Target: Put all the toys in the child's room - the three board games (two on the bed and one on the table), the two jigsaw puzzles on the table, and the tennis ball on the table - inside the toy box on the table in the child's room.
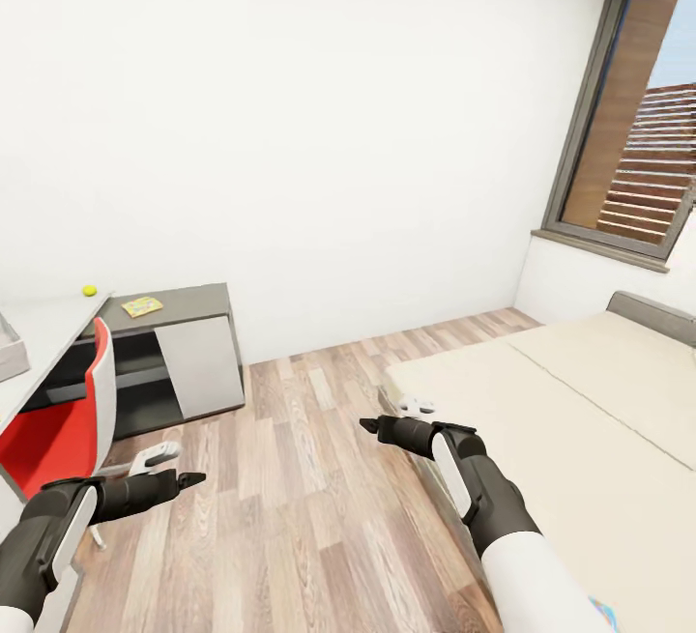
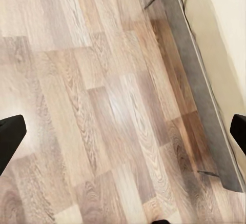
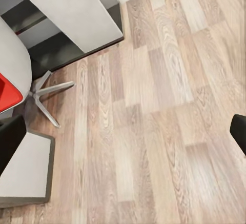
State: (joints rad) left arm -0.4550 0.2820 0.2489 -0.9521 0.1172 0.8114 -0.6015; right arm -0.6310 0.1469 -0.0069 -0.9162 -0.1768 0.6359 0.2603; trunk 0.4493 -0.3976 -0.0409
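A small flat yellow card board game (image 1: pixel 142 305) is lying on the lower dark grey section of the long pale-topped table (image 1: pixel 184 302) at far left; its print is unreadable. A yellow-green tennis ball (image 1: pixel 89 291) is sitting just left of it. The left gripper (image 1: pixel 189 480) and right gripper (image 1: pixel 371 424) are hovering over the wooden floor (image 1: pixel 290 478), fingers spread apart, holding nothing.

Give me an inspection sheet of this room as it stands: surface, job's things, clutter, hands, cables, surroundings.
Surface: pale grey table at far left, with a lower dark grey section; wood plank floor.
Job's things: tennis ball on the pale top; one yellowish flat box on the dark section; bed, its visible mattress bare except for a small colourful corner at the picture's lower edge.
Clutter: red chair pushed in at the table.
Hands: left hand and right hand both empty, over the floor; wrist views show the fingers spread.
Cables: nothing seen.
Surroundings: white wall, window above the bed.
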